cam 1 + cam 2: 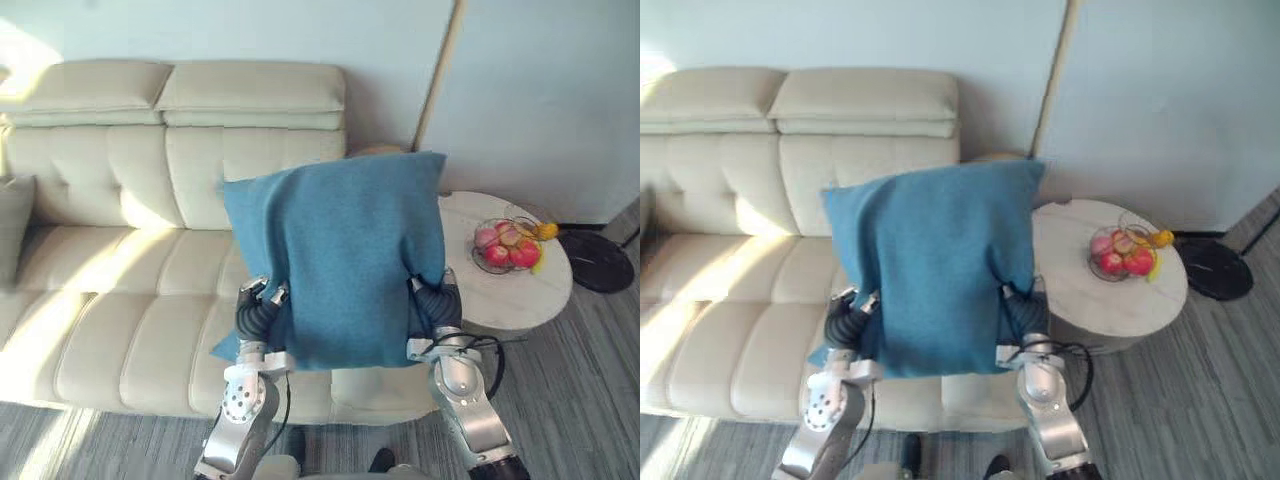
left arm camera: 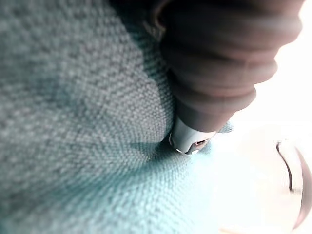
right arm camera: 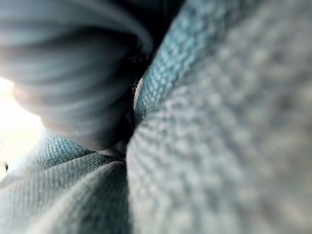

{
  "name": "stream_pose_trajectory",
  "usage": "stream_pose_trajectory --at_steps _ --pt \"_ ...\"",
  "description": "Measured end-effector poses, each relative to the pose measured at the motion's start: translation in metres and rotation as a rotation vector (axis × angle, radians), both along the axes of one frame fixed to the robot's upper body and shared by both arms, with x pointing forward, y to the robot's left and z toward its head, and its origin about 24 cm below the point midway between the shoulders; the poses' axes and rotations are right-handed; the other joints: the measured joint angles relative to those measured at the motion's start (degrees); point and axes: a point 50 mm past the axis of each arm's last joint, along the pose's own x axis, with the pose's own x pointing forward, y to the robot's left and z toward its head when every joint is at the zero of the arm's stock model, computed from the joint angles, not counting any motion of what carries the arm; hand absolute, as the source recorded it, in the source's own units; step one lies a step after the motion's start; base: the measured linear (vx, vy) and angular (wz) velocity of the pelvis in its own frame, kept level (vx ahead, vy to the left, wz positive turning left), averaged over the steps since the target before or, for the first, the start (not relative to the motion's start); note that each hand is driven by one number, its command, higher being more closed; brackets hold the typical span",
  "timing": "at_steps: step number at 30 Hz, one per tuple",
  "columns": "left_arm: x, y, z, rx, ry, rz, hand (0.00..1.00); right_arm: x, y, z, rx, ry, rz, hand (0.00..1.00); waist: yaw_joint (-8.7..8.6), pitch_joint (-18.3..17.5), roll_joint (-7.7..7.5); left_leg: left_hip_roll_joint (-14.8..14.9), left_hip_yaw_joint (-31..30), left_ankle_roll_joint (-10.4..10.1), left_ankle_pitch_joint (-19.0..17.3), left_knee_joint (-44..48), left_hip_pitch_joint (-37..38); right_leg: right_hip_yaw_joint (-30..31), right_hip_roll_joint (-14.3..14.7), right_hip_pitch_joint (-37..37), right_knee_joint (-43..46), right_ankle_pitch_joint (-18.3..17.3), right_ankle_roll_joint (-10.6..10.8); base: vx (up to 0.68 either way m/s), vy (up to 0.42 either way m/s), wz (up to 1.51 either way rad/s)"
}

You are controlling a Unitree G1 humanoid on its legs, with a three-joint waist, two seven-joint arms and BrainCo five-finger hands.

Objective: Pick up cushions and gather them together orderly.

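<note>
While both hands grip it, the blue cushion (image 1: 335, 255) hangs upright in the air between them, clear of the sofa (image 1: 110, 200) beyond. Left hand (image 1: 258, 305) is at its lower edge on one side, right hand (image 1: 437, 303) on the opposite side. Pinching at both flanks is, I judge, what keeps so soft a thing from folding. Neither hand lies flat; both are clamped into the cloth. Grey cushion (image 1: 14, 235) lies well off past my left hand, at the sofa's end, a likely gathering spot. Side table (image 1: 490, 295) with fruit bowl (image 1: 510, 245) stands just beyond my right hand, so any swing should go away from it.
</note>
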Motion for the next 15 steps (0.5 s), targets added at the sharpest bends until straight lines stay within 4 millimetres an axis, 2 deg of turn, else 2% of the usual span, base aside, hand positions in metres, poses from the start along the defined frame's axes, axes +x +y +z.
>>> stream_pose_trajectory --at_steps 1,2,3,5,6,7,8,9,10,12,15 --pt "0.001 -0.001 -0.002 0.0 0.01 -0.002 1.0 0.0 -0.001 0.0 -0.009 0.001 -0.001 1.0 0.0 -0.2 0.47 2.5 5.9 0.7 -2.0 3.6 -2.2 -1.7 -0.6 0.0 0.2 0.0 -0.1 -0.1 0.098 0.74" --pt "0.001 -0.002 -0.004 0.0 0.018 -0.003 1.0 0.0 -0.002 -0.001 -0.016 0.002 -0.002 1.0 0.16 -0.2 0.55 4.3 9.4 2.0 -3.3 7.0 -3.0 -2.8 -1.5 -0.1 0.7 0.0 -0.1 -0.05 0.184 0.63" --pt "0.0 -0.004 -0.01 0.002 0.042 -0.01 1.0 0.001 -0.003 -0.001 -0.024 0.005 -0.004 1.0 0.43 -0.1 0.59 6.9 14.2 4.6 -5.0 13.6 -4.6 -3.4 -3.3 -0.1 2.0 0.0 -0.1 -0.02 0.221 0.35" --pt "-0.001 -0.005 -0.017 -0.002 0.077 -0.017 1.0 0.0 -0.003 -0.001 -0.049 -0.001 -0.007 1.0 0.18 -0.4 1.02 11.2 18.8 6.3 -5.9 20.1 -4.1 -3.5 -5.8 0.5 3.8 0.1 0.9 0.0 0.299 0.24" --pt "-0.002 -0.007 -0.019 -0.003 0.085 -0.023 1.0 0.0 -0.005 -0.001 -0.06 -0.002 -0.01 1.0 -0.25 -0.9 1.71 13.8 21.0 7.6 -5.1 19.9 -3.0 -4.0 -6.4 1.0 4.2 0.3 2.0 0.02 0.476 0.5" --pt "-0.001 -0.012 -0.017 -0.009 0.079 -0.042 1.0 0.001 -0.011 0.001 -0.077 -0.006 -0.023 1.0 -1.9 -2.4 3.78 13.9 22.9 4.6 -6.1 16.0 -2.3 -5.5 -7.7 0.9 5.2 0.9 4.1 0.02 0.449 0.71" --pt "0.001 -0.013 -0.015 -0.004 0.066 -0.053 1.0 0.001 -0.013 0.001 -0.075 -0.007 -0.034 1.0 -2.74 -2.6 2.73 11.1 23.3 3.9 -6.0 13.7 -2.0 -5.9 -9.9 0.9 5.3 1.4 5.1 0.03 0.456 0.95" --pt "0.006 -0.015 -0.01 0.002 0.038 -0.074 1.0 0.002 -0.016 0.002 -0.068 -0.013 -0.054 1.0 -3.16 -2.5 0.95 9.8 28.0 2.6 -7.3 12.8 -1.1 -6.1 -12.3 0.9 3.7 3.0 6.3 0.03 0.329 0.84" --pt "0.009 -0.018 -0.006 0.002 0.021 -0.088 1.0 0.002 -0.02 0.004 -0.068 -0.025 -0.067 1.0 -3.42 -2.7 0.67 10.3 30.2 3.5 -7.1 15.1 -2.5 -6.9 -13.0 1.1 2.4 3.9 7.0 0.01 0.443 0.76" --pt "0.012 -0.021 -0.006 0.01 0.019 -0.102 1.0 0.002 -0.022 0.003 -0.053 -0.026 -0.088 1.0 -3.01 -2.8 0.49 8.8 28.0 4.6 -8.2 19.0 -5.8 -7.3 -14.2 1.2 1.6 5.6 7.7 -0.01 0.321 0.57" --pt "0.013 -0.021 -0.017 0.017 0.065 -0.113 1.0 0.003 -0.024 -0.008 -0.05 0.021 -0.1 1.0 -2.6 -2.5 0.21 5.3 25.5 6.6 -10.6 21.4 -7.5 -6.6 -18.6 0.9 7.0 5.5 6.6 0.01 0.404 0.65"
